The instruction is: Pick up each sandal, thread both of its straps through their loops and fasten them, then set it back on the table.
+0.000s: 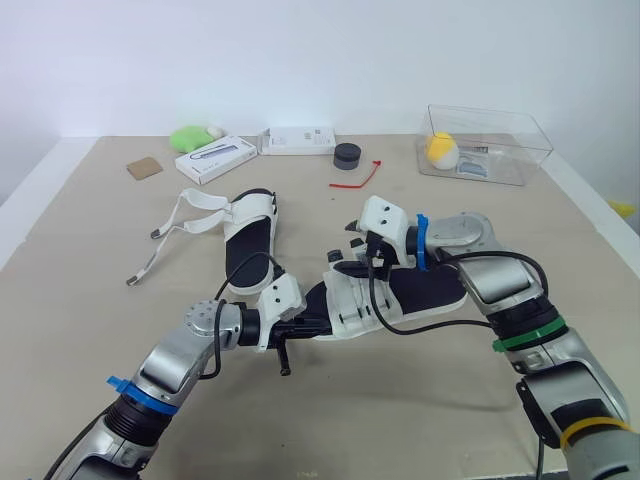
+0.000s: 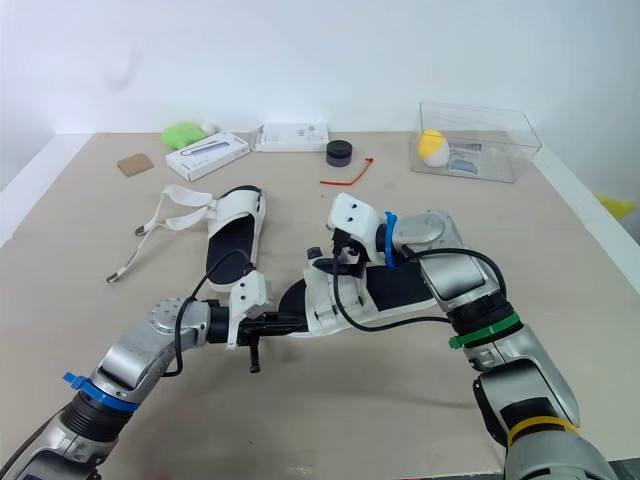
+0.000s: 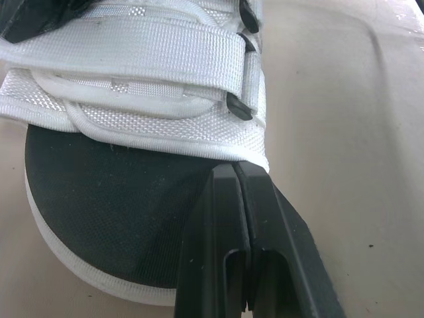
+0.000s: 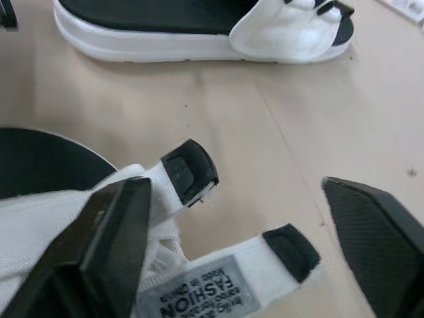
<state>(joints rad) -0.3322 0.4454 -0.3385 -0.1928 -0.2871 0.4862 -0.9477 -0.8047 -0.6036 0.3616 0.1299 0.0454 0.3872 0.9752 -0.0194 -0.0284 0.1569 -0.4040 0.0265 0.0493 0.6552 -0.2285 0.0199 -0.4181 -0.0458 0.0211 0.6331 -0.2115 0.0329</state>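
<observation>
One white sandal with a black footbed (image 1: 425, 290) lies on the table between my two grippers, its straps laid across the white upper (image 3: 146, 59). My left gripper (image 1: 312, 322) is shut, its tips resting against the front edge of that upper (image 3: 237, 169), over the toe of the footbed. My right gripper (image 1: 360, 250) hovers open over the same sandal; two black-tipped strap ends (image 4: 189, 169) lie between its spread fingers (image 4: 99, 245). The second sandal (image 1: 248, 245) lies further back to the left with its straps (image 1: 185, 215) loose and splayed out on the table.
Along the back stand a clear plastic box (image 1: 490, 140) with a yellow-white ball, a black round lid (image 1: 347, 157), a red tie (image 1: 358, 178), two white boxes (image 1: 214, 158), a green object (image 1: 190, 136) and a brown card (image 1: 144, 168).
</observation>
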